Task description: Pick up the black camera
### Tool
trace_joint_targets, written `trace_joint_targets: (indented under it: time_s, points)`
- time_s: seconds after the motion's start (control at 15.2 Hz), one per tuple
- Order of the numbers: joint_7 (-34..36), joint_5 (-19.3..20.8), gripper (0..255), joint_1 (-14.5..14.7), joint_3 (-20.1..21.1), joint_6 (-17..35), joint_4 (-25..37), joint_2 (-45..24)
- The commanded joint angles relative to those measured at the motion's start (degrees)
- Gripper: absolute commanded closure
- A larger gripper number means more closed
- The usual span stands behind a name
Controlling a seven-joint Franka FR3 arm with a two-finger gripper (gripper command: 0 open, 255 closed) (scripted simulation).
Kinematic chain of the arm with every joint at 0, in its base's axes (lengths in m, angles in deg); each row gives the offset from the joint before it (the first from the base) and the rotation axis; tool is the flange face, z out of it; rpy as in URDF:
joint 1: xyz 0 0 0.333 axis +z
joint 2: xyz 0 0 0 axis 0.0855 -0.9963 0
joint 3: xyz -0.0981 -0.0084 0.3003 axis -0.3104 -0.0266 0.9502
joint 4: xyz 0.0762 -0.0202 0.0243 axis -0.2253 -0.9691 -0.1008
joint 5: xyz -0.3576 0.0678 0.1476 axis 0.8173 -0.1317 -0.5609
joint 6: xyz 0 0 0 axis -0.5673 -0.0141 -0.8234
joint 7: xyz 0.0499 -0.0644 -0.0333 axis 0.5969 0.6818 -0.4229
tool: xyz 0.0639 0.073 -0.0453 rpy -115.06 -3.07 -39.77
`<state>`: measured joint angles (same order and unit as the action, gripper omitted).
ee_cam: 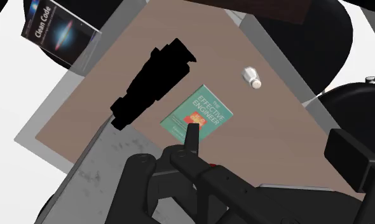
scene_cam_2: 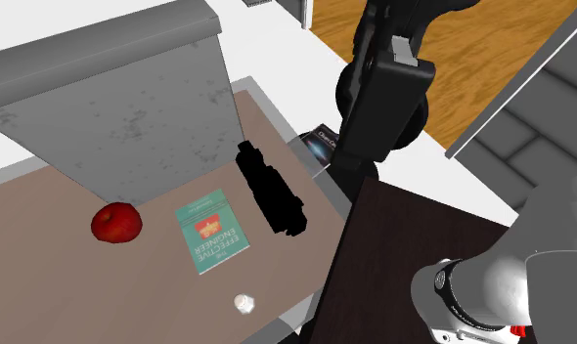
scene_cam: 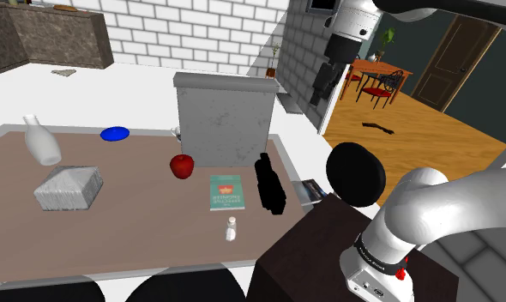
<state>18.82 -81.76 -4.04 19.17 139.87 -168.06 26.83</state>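
On the brown rectangular bench (scene_cam: 140,202), in front of the tall grey mottled block (scene_cam: 224,120), the all-black gripper (scene_cam_2: 353,156) hung well above the long black camera (scene_cam: 268,183). The camera lay flat near the edge by the stand, just beside the teal paperback book (scene_cam: 226,192). Whether the gripper was spread or pressed together could not be told. An off-centre descent would probably tip the camera, push it over the edge, or catch the book.

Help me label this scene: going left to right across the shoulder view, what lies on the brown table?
White bottle-shaped vase → flat blue disc → red apple → teal book → black camera.
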Motion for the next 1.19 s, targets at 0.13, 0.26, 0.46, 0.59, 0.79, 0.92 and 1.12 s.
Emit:
trace_joint_targets:
  time_s: [0.13, 0.26, 0.46, 0.59, 0.79, 0.92, 1.12]
  points:
    - [1.4, 0.0, 0, -0.8, 0.3, 3.7, -2.5, -1.4]
    - [2.9, -0.1, 0, -1.6, 0.6, 7.4, -4.8, -3.1]
    - [5.0, -0.1, 0, -2.8, 1.0, 13.1, -7.7, -6.2]
    - [6.4, -0.2, 0, -3.5, 1.2, 16.9, -9.3, -8.6]
    - [8.6, -0.2, 0, -4.7, 1.4, 22.6, -11.2, -12.8]
    - [10.0, -0.1, 0, -5.4, 1.6, 26.3, -12.1, -15.8]
    - [12.2, 0.0, 0, -6.5, 1.7, 31.9, -13.0, -20.9]
